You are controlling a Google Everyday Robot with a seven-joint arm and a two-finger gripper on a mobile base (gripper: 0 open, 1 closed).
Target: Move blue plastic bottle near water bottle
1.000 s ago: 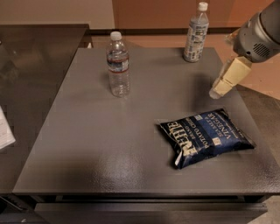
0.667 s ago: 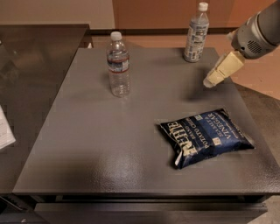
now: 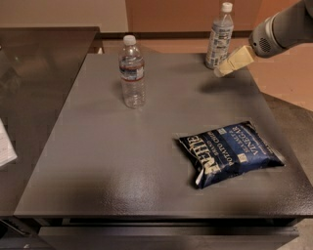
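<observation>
The blue plastic bottle (image 3: 218, 36) stands upright at the counter's (image 3: 98, 171) 1 o'clock corner, well apart from the water bottle (image 3: 132, 73) at 11 o'clock. The end effector (image 3: 221, 71) hovers just beside the blue bottle, probably lining up a grasp. Whether it is open or closed cannot be told.

An office-like room is suggested by the plain grey surface (image 3: 107, 161), beige wall (image 3: 58, 12) and snack bag (image 3: 229, 152); the gripper (image 3: 223, 70) is held near the far right edge, beside the blue plastic bottle (image 3: 218, 36)
</observation>
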